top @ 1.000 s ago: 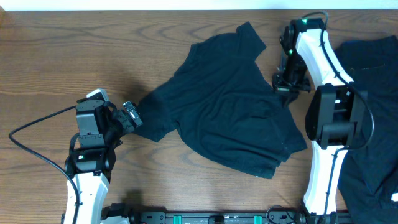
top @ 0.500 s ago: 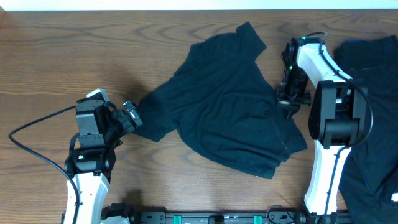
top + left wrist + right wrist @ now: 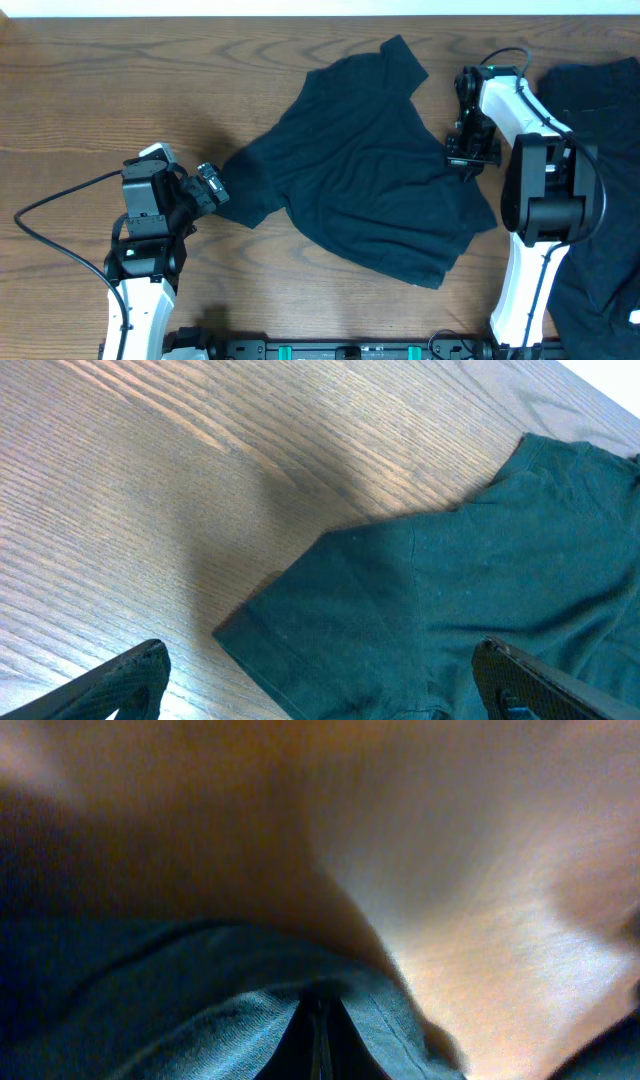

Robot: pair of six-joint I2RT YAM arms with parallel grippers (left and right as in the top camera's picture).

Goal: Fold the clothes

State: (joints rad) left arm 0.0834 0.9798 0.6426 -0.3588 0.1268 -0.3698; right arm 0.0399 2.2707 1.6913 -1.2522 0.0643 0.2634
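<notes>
The clothes in hand are a dark navy T-shirt, lying crumpled across the middle of the wooden table. My right gripper is shut and empty, pressing on the shirt's right edge. In the right wrist view its closed fingertips press on the cloth close above the wood. My left gripper stands open at the tip of the shirt's left sleeve. In the left wrist view the gripper has one finger over bare wood and the other finger over the cloth.
A second dark garment lies at the table's right side, partly under the right arm. A black cable loops on the table left of the left arm. Bare wood fills the far left.
My right gripper has come down, still shut, onto the shirt's right edge. The left arm has not moved.
</notes>
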